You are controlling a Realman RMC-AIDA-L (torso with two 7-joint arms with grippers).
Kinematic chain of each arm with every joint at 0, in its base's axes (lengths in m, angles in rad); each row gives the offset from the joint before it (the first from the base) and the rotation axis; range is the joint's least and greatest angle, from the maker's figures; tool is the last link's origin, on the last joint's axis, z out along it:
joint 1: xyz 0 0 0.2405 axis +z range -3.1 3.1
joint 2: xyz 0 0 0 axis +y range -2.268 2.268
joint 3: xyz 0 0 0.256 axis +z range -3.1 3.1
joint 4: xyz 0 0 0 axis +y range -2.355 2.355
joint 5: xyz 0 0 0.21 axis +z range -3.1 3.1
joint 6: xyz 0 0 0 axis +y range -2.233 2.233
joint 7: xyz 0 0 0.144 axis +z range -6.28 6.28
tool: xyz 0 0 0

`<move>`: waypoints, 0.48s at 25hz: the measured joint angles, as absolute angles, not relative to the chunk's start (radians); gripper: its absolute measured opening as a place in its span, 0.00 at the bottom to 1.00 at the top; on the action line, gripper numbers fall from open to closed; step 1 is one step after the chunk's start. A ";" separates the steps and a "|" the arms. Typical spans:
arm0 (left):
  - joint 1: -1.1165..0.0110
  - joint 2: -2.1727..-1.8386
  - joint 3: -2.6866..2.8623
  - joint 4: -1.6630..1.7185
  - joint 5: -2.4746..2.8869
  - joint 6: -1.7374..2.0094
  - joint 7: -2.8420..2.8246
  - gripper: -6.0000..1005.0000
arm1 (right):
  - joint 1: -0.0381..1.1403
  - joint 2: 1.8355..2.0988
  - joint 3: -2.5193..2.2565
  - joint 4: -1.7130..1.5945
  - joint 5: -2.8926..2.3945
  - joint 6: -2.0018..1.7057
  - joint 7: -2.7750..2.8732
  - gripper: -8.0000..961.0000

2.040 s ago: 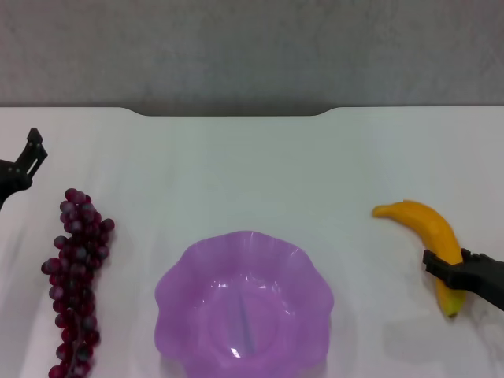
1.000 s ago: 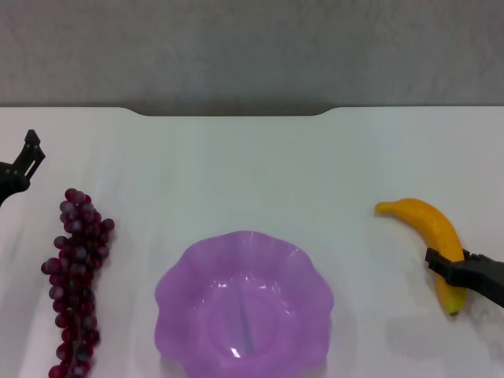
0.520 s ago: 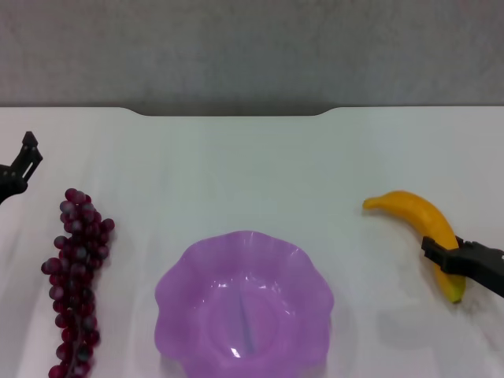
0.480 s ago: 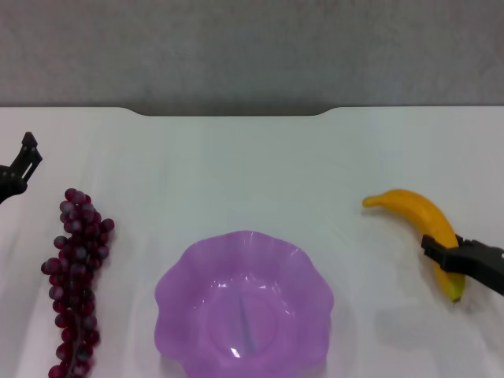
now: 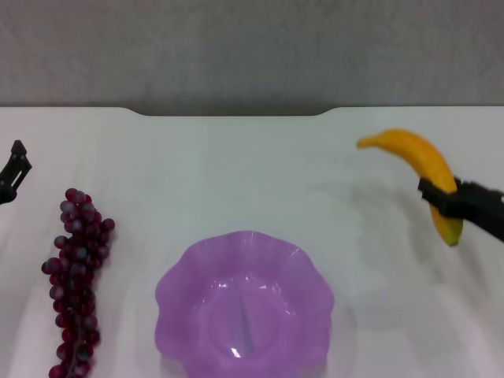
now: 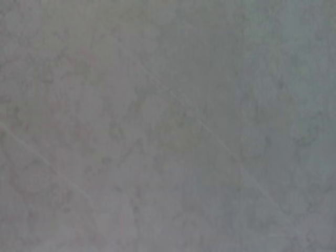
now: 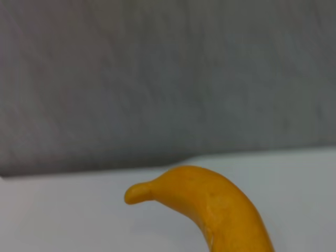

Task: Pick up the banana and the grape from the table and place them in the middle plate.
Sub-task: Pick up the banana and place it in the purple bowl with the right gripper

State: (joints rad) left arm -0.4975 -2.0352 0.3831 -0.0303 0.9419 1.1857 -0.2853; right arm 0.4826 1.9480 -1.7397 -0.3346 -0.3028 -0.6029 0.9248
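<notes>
My right gripper (image 5: 441,198) is shut on the yellow-orange banana (image 5: 416,157) and holds it in the air above the right side of the white table (image 5: 236,173). The banana also fills the lower part of the right wrist view (image 7: 215,210). The dark red-purple grape bunch (image 5: 77,272) lies on the table at the left. The light purple scalloped middle plate (image 5: 181,279) sits at the front centre and holds nothing. My left gripper (image 5: 14,169) is at the far left edge, beyond the grape bunch and apart from it.
A grey wall (image 5: 252,47) rises behind the table's far edge, which has a shallow notch (image 5: 232,113) in the middle. The left wrist view shows only a plain grey surface (image 6: 168,126).
My right gripper has lifted the banana off the table, up and away from its resting spot. My left gripper has drifted slightly further left. The grape bunch and plate have not moved.
</notes>
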 joint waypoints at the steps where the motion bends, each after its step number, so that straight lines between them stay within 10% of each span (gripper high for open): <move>1: -0.497 -2.035 0.382 -0.030 0.942 1.186 -0.285 0.89 | 0.468 1.943 -1.740 -0.368 -0.303 -0.609 0.924 0.57; 12: -0.496 -2.034 0.380 -0.031 0.934 1.183 -0.284 0.89 | 0.262 1.963 -1.749 -0.828 -0.469 -0.663 0.956 0.57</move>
